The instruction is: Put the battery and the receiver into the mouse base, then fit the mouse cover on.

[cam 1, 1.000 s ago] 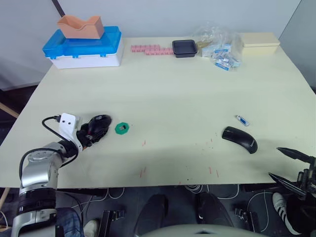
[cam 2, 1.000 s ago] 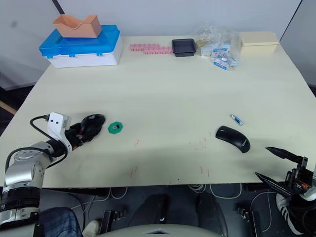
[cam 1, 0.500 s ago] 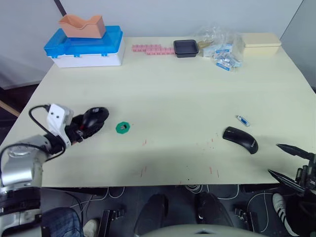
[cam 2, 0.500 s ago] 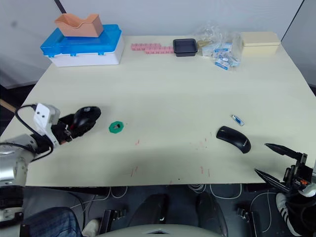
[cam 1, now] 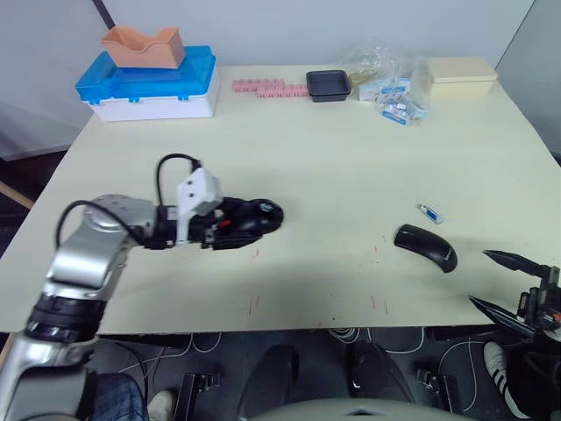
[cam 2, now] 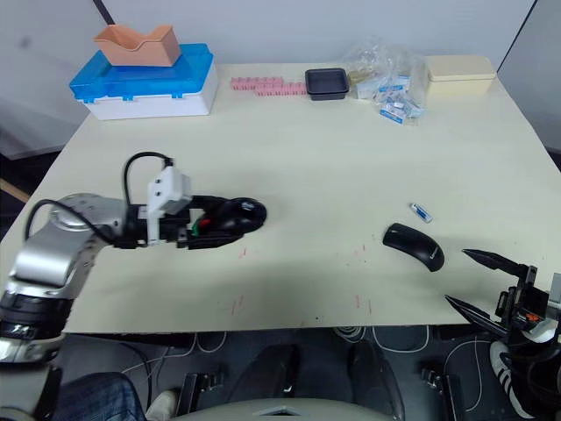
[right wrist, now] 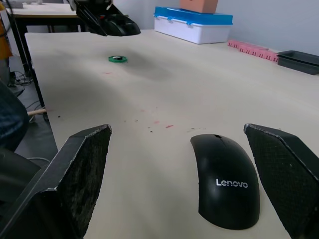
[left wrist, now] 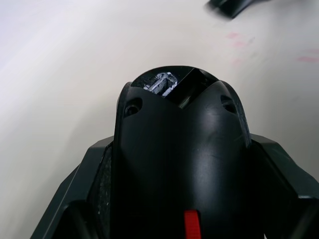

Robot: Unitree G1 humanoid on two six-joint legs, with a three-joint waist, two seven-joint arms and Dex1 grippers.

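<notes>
Left claw (cam 1: pixel 241 221) clenched on the mouse base (cam 1: pixel 254 216), now carried from the table's left edge toward the middle. Green disc (right wrist: pixel 117 59) left behind. The base is closer to the battery (cam 1: pixel 429 213) and mouse cover (cam 1: pixel 425 246), both lying well to the right. Right claw (cam 1: pixel 513 281) hangs spread wide, empty, off the near right edge. Nothing inserted yet.

Base (cam 1: pixel 254 217) clawed; cover (cam 1: pixel 425 246), battery (cam 1: pixel 429 213) — tabletop.
</notes>
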